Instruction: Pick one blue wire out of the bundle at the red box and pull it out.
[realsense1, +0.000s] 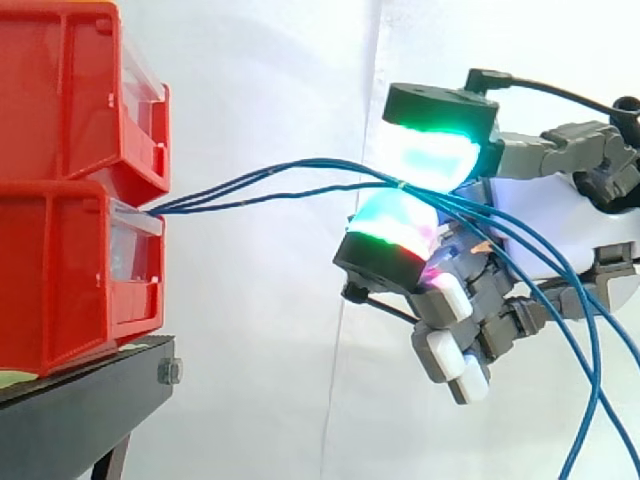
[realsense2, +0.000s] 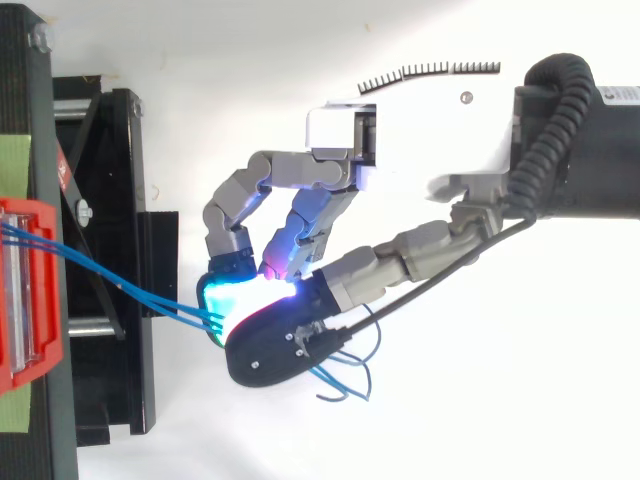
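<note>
Currently, thin, glossy blue wires (realsense1: 260, 182) are seen leaving the front of the lower red box (realsense1: 60, 270). The box is a hard moulded-plastic bin with a clear front panel, stacked under a second red bin (realsense1: 70, 90) on a black stand (realsense1: 70, 410). From the box the strands run close together to its right, slightly arched, to the hand (realsense1: 560, 215). There they are pinched between two thick, rounded pads (realsense1: 435, 155) glowing green and cyan; the other fingers are curled below. How many strands are actually clamped cannot be told. Beyond the pinch, farther from the box, the wires fan out and hang loose.
</note>
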